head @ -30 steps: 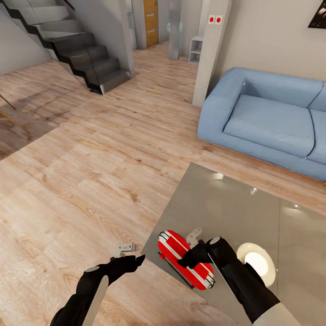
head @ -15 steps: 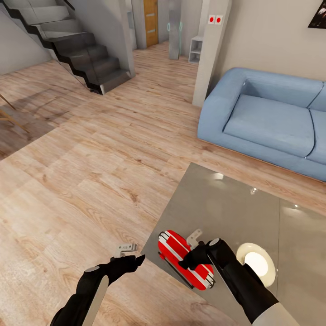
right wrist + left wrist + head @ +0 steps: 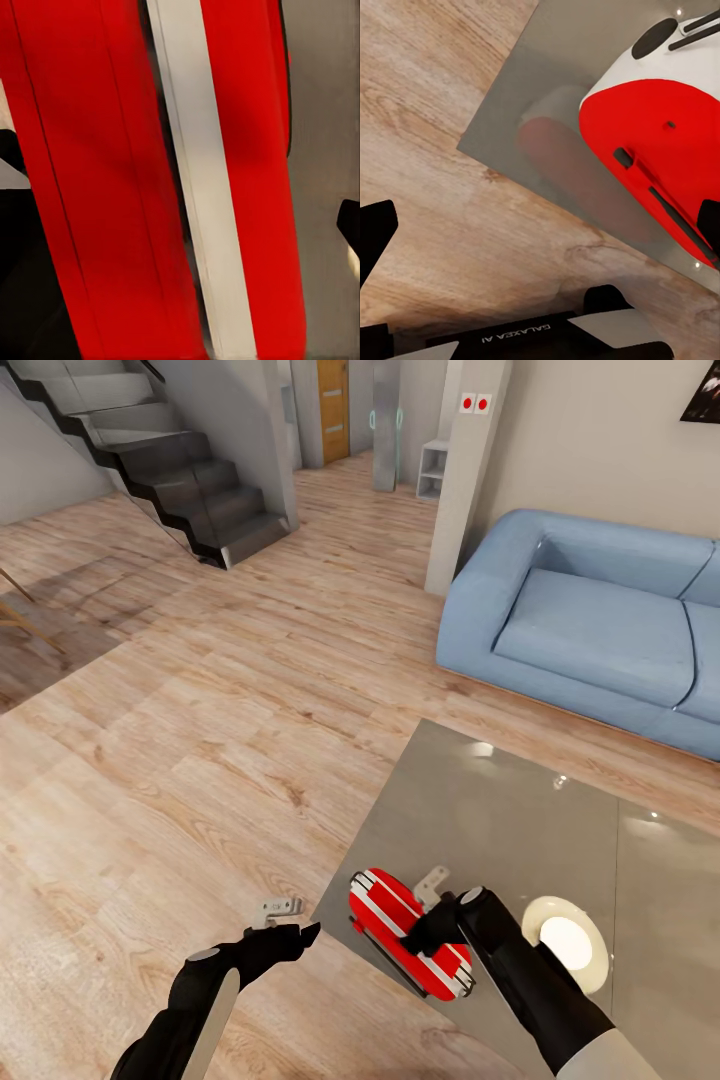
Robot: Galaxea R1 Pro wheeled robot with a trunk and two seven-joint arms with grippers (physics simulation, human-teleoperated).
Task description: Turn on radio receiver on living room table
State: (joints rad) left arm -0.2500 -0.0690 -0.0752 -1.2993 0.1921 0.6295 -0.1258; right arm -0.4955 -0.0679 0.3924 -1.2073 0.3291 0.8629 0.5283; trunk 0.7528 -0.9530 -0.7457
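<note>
Light wood planks run across the living room (image 3: 200,690), with a pale-blue sofa (image 3: 590,625) at about two o'clock and a dark staircase (image 3: 165,460) at eleven. Nearer, at five o'clock, the glossy grey bench (image 3: 500,810) carries the red-and-white radio receiver (image 3: 395,920) close to its near corner, with a white round dish (image 3: 568,940) just beside it toward four o'clock. The right hand (image 3: 432,905) is down on the radio's top; its wrist camera sees red and white stripes up close, and I cannot tell whether it is clenched or released. The left hand (image 3: 290,925) hangs released over the floor, just off the bench corner. The step in hand looks like pressing the switch; next calls for a short, firm push without shoving the radio off the edge.
</note>
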